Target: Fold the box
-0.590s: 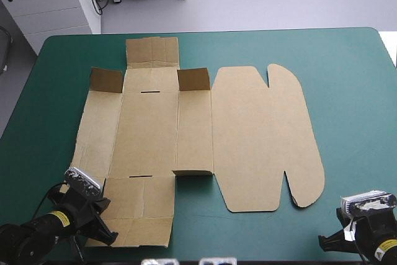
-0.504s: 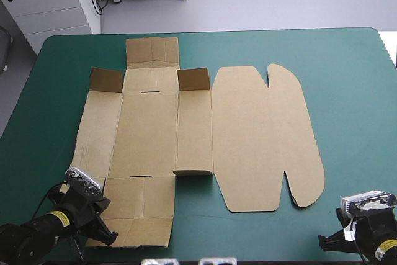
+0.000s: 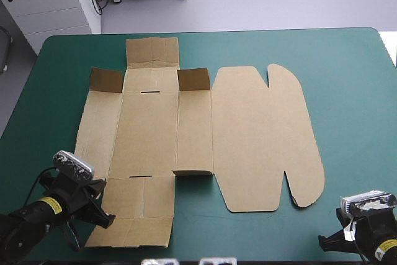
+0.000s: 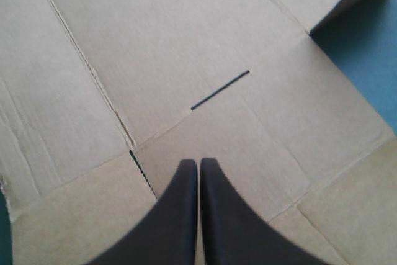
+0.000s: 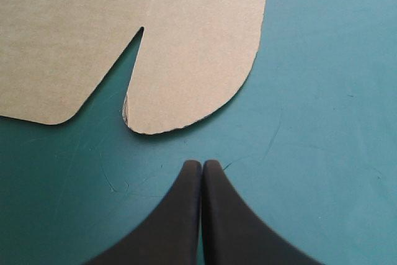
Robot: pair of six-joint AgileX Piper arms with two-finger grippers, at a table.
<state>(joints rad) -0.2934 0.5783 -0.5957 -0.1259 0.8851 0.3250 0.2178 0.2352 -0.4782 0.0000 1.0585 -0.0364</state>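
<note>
Brown board of the box is spread flat beneath the left gripper and just ahead of the right gripper; both jaws are pressed together.

My left arm low at near left, left gripper closed to a pointed arch (tips touching), right arm low at near right, right gripper closed likewise.
</note>
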